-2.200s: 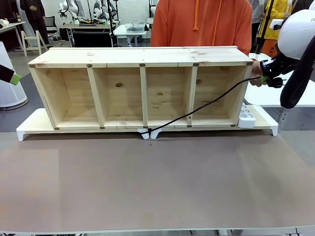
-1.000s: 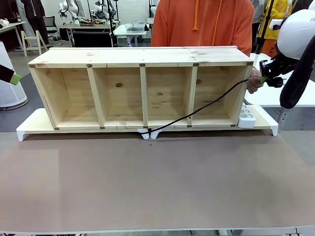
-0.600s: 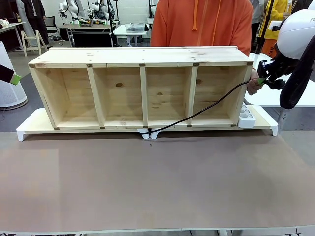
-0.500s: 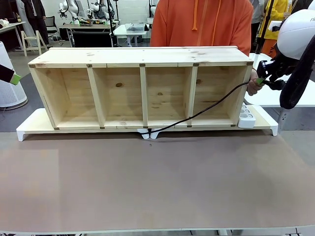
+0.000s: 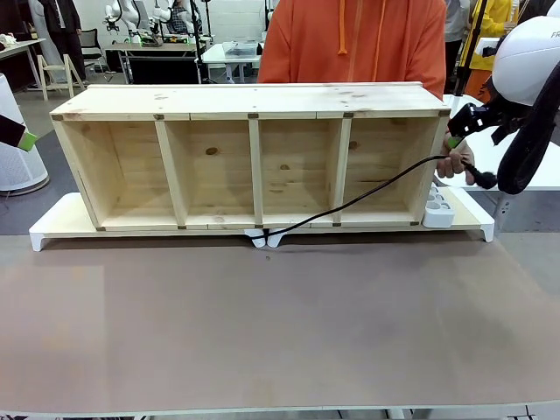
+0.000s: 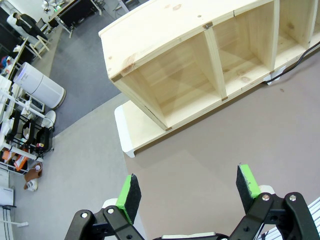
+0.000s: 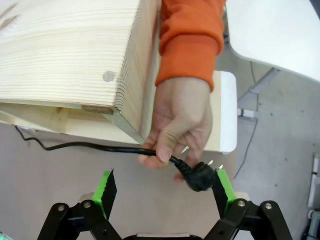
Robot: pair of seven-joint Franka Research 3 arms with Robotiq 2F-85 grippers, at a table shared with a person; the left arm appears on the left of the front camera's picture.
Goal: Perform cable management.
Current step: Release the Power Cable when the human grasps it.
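Cable (image 7: 95,145) in person's hand (image 7: 177,127).

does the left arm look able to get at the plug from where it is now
Probably not. The plug sits in the person's hand past the shelf's right end, by the open right tool. The left tool hovers at the far left end, with the shelf's whole length between.

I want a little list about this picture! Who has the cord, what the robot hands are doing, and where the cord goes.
Cord holder: the person's hand grips the cable just behind its plug
Right gripper: open, plug between its pads, not pinched
Left gripper: open, holding nothing, above the table
Cord path: from the shelf's bottom front edge, up across its rightmost compartment to the hand
Nearby: white power strip by the shelf's right end
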